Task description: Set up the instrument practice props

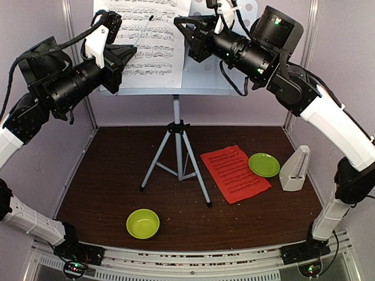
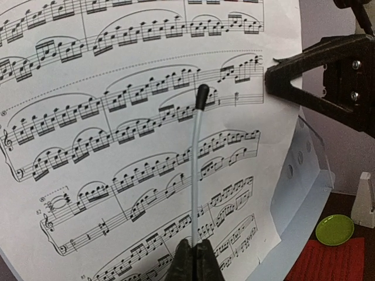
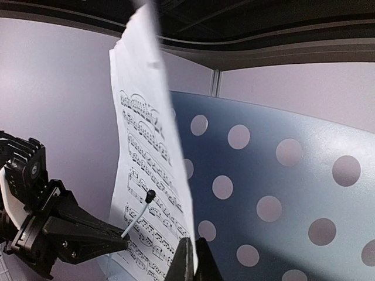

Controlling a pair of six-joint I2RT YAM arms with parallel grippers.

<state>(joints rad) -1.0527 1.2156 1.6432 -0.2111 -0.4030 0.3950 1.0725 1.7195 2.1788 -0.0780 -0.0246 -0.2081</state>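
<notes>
The white sheet-music page (image 1: 146, 35) stands against the pale perforated desk of the music stand (image 1: 205, 79), high on its grey tripod. My right gripper (image 3: 191, 246) is shut on the page's right edge (image 3: 146, 164), in front of the desk (image 3: 281, 193). My left gripper (image 2: 196, 249) is shut on a thin white rod with a black tip (image 2: 197, 170) that lies across the page (image 2: 117, 146). In the top view the left gripper (image 1: 133, 54) is at the page's left and the right gripper (image 1: 177, 22) at its right. A red page (image 1: 234, 174) and the cream metronome (image 1: 295, 168) sit on the table.
A lime-green plate (image 1: 264, 164) lies between the red page and the metronome. A lime-green bowl (image 1: 143, 223) sits near the front edge, left of centre. The tripod legs (image 1: 177, 158) spread over the middle of the brown table. Pale walls close in the back and sides.
</notes>
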